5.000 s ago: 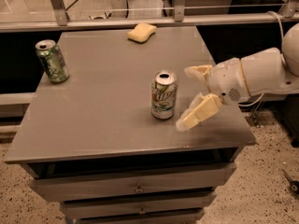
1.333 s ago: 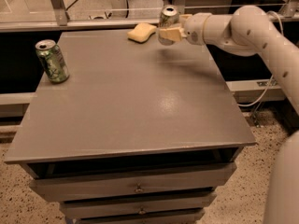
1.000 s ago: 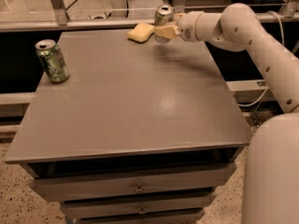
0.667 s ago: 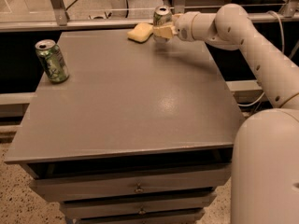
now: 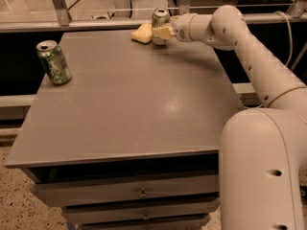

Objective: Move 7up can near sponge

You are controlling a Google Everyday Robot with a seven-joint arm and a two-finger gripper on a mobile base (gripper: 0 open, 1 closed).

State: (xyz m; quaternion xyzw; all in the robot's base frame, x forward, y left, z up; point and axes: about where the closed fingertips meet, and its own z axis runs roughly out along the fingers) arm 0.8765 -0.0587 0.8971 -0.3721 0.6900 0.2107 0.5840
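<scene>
The 7up can (image 5: 159,18), silver-white with green lettering, is upright at the far edge of the grey table (image 5: 124,104). It is right beside the pale yellow sponge (image 5: 141,34), on the sponge's right. My gripper (image 5: 161,31) reaches in from the right and is opening around the can, with one tan finger (image 5: 164,32) across its front. I cannot tell whether the can's base rests on the table or hangs just above it.
A darker green can (image 5: 53,62) stands upright near the table's left edge. A metal rail (image 5: 96,24) runs behind the table's far edge. Drawers (image 5: 141,193) sit under the tabletop. My white arm (image 5: 259,143) fills the right side.
The can was lifted from the table's middle and carried to the far edge. Over the last second it has shifted slightly left, closer to the sponge.
</scene>
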